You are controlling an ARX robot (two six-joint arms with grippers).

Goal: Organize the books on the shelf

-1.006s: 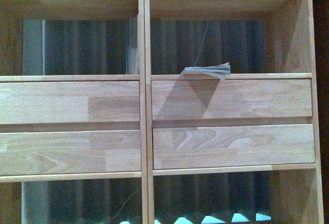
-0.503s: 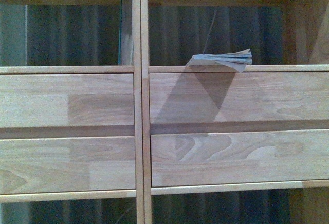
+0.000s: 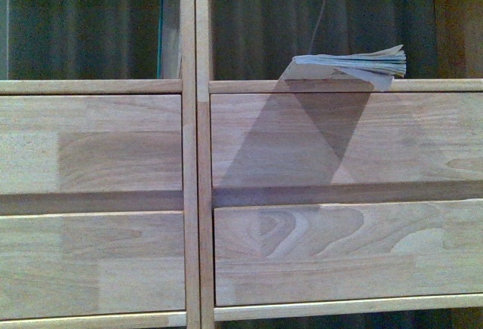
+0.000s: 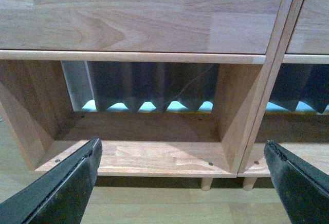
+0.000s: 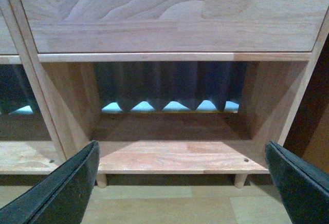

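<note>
Two books show in the front view. The pale paperback point(image 3: 349, 63) lies flat on the board just above the drawer fronts point(image 3: 332, 253), in the right column of the bookcase point(image 3: 190, 193). Its fanned page edges face the robot and its long axis runs side to side along the front lip. One corner seems to overhang that lip, though the dim light leaves this unsure. The teal-edged book point(image 3: 169, 27) stands upright at the same level in the left column, against the central divider, with only a narrow strip showing.

Neither arm appears in the front view. The left gripper point(image 4: 181, 144) has its fingers spread wide around nothing and faces the bottom compartment of the left column. The right gripper point(image 5: 181, 144), equally wide and empty, faces the bottom compartment of the right column.

The paperback therefore sits well above both grippers, past both drawer rows, and the right arm, already in that column, looks the nearer. It would likely need to rise and pinch the thin stack across its thickness at the overhanging edge. Loose pages may splay in such a grip.
</note>
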